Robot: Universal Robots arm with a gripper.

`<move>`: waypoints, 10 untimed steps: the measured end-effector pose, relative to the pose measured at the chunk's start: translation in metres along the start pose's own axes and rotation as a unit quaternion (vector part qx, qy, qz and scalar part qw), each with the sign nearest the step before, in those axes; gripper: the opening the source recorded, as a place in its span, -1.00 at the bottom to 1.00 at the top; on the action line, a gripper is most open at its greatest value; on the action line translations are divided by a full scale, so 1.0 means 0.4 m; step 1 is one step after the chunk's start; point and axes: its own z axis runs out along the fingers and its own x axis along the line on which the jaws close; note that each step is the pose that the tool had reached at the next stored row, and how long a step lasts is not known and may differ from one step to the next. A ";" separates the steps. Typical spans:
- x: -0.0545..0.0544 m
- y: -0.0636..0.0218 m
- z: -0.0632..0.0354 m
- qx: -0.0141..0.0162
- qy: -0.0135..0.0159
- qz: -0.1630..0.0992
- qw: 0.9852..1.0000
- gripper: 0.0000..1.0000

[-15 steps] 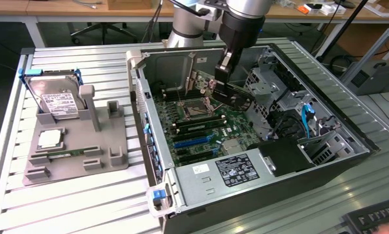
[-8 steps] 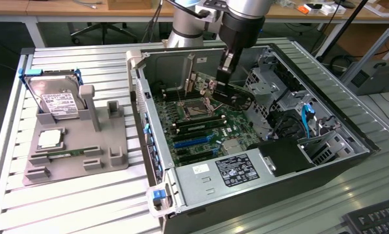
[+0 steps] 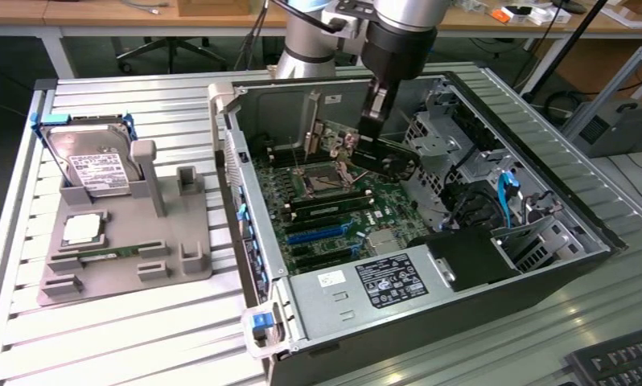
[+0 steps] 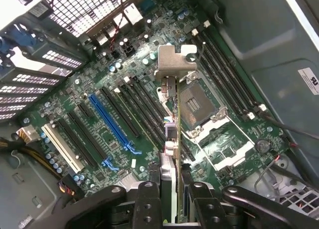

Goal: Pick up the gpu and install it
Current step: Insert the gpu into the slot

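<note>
The end effector [image 4: 174,191] is closed narrowly on the gpu [image 4: 177,109], holding it edge-on just above the motherboard [image 4: 67,97] inside the open computer case [image 3: 562,253]; it looks light, stiff and fragile, best pinched by its bare board edges, opposite the silvery bracket [image 4: 177,59].

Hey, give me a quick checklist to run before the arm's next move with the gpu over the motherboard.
1. Grip: gripper shut on the gpu: ok.
2. Gpu inside the case, above the motherboard: ok.
3. Gpu seated in a slot: not ok, it hangs above the board.
4. Blue slot free of any card: ok.
5. Gpu edge lined up over one slot: cannot tell.
</note>
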 end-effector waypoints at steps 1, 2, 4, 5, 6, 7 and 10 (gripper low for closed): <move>0.000 0.000 0.000 0.000 0.000 -0.004 1.000 -0.47; 0.000 0.000 0.001 0.000 0.000 -0.008 1.000 -0.47; 0.000 0.000 0.002 0.000 0.000 -0.018 1.000 -0.47; 0.000 0.000 0.002 0.001 0.000 -0.023 1.000 -0.47; 0.000 0.000 0.003 0.001 0.000 -0.028 1.000 -0.47; 0.000 0.000 0.003 0.001 0.000 -0.034 0.999 -0.47; 0.000 0.000 0.005 0.001 0.000 -0.051 0.999 -0.47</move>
